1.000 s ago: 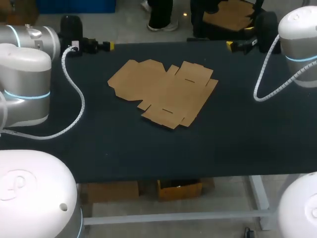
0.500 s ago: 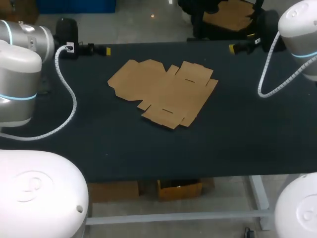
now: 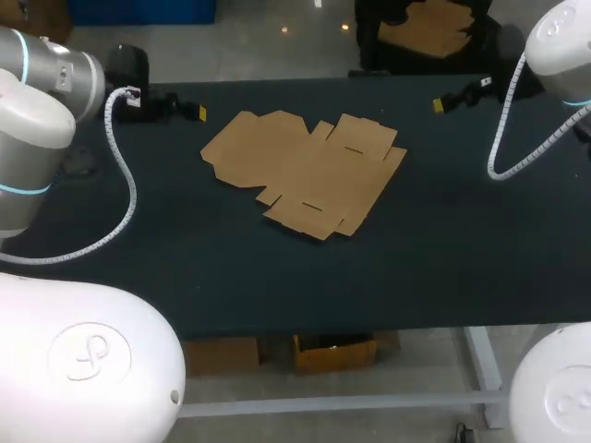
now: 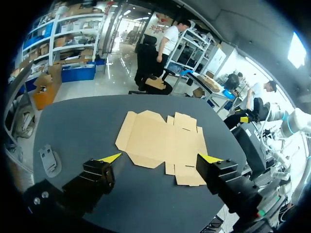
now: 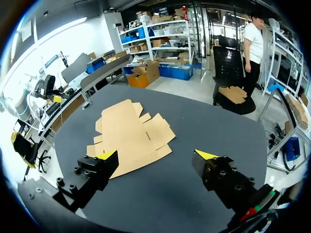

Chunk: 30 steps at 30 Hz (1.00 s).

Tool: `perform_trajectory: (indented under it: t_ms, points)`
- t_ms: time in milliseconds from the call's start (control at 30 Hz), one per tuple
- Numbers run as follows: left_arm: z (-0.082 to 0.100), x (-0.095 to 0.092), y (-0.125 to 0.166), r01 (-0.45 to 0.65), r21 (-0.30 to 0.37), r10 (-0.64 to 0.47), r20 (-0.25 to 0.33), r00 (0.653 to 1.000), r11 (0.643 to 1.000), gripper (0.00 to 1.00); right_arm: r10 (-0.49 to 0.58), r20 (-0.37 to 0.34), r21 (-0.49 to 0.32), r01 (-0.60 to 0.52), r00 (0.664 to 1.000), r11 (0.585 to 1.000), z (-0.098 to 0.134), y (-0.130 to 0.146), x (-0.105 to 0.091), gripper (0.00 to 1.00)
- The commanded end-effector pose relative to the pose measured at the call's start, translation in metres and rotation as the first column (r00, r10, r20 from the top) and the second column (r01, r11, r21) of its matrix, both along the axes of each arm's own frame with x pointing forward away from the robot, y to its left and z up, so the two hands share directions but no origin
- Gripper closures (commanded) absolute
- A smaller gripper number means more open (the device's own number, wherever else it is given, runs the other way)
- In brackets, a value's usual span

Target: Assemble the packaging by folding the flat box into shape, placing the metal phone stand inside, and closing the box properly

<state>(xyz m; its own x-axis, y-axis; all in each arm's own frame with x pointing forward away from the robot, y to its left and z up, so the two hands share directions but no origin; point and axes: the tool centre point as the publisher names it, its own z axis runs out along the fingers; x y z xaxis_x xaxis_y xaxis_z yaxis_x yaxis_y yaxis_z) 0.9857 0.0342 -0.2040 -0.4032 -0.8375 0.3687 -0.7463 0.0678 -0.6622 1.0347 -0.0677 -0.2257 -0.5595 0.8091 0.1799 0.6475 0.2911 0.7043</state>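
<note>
The flat brown cardboard box blank (image 3: 305, 171) lies unfolded in the middle of the dark table. My left gripper (image 3: 189, 111) hovers open over the far left of the table, a short way from the blank's left edge. My right gripper (image 3: 451, 101) hangs open at the far right, well clear of the blank. In the left wrist view the blank (image 4: 163, 145) lies ahead of the open left gripper (image 4: 162, 158), and a grey metal phone stand (image 4: 48, 159) lies flat on the table beside it. In the right wrist view the blank (image 5: 129, 136) lies ahead of the empty right gripper (image 5: 156, 155).
The dark table (image 3: 443, 240) has bare surface in front of and to the right of the blank. Each arm trails a white coiled cable (image 3: 125, 185) over the table's side. The table's near edge runs across the lower part of the head view.
Both grippers have come in from the far edge toward me, over the table. The blank has not moved.
</note>
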Motion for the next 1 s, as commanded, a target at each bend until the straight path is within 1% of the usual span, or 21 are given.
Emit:
perform_trajectory:
  t_ms: [33, 100, 967, 1000]
  points:
    - [0.005, -0.0116, 0.0021, 0.041, 0.048, -0.035, -0.119, 0.992, 0.998, 0.0, -0.006, -0.083, -0.029, 0.003, 0.997, 1.0, 0.0008, -0.0041, -0.0077, 0.0]
    - [0.0051, -0.0149, 0.0044, 0.058, 0.045, -0.052, -0.131, 0.99, 0.997, 0.0, -0.006, -0.113, -0.024, 0.004, 0.994, 1.0, -0.0011, -0.0045, -0.0108, 0.0]
    - [0.0051, -0.0149, 0.0044, 0.058, 0.045, -0.052, -0.131, 0.99, 0.997, 0.0, -0.006, -0.113, -0.024, 0.004, 0.994, 1.0, -0.0011, -0.0045, -0.0108, 0.0]
    - [0.0042, -0.015, 0.0039, 0.055, 0.038, -0.05, -0.127, 0.991, 0.998, 0.0, -0.006, -0.113, -0.024, 0.004, 0.994, 1.0, -0.0011, -0.0045, -0.0108, 0.0]
